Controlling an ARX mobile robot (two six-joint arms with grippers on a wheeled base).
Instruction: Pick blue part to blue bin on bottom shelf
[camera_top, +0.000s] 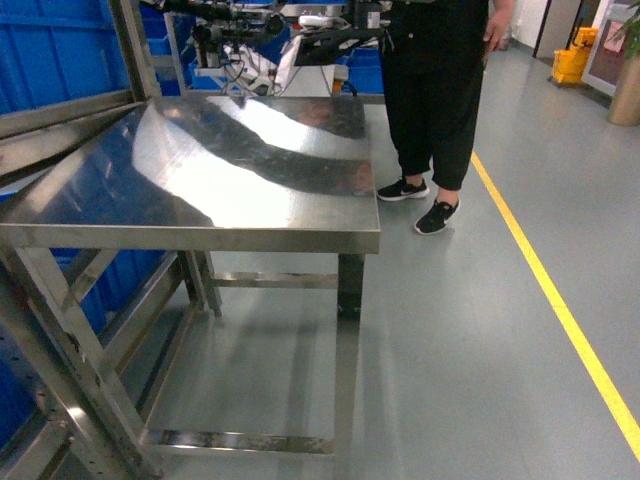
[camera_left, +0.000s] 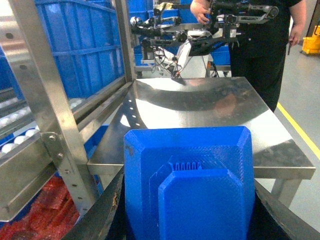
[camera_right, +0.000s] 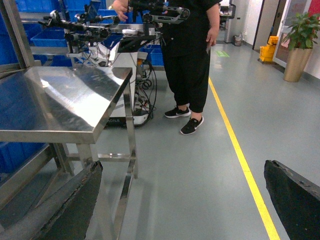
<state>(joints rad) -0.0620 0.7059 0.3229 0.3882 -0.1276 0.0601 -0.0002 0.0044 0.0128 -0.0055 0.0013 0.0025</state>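
Blue part (camera_left: 195, 185) clamped in our left gripper (camera_left: 187, 220), nearest the lens.
We carry it in front of the steel table (camera_left: 210, 105), clear of the rack (camera_left: 45, 110); right gripper (camera_right: 185, 200) apart, holding nothing.

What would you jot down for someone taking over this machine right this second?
Left claw: shut on the blue part, held up in front of the steel table.
Right claw: open, nothing in it, hanging over the floor.
Blue bins sit in the rack on the left; I can't tell which is the target.
Done: part picked up.
Left: carry it down to the blue bin on the bottom shelf and let go.
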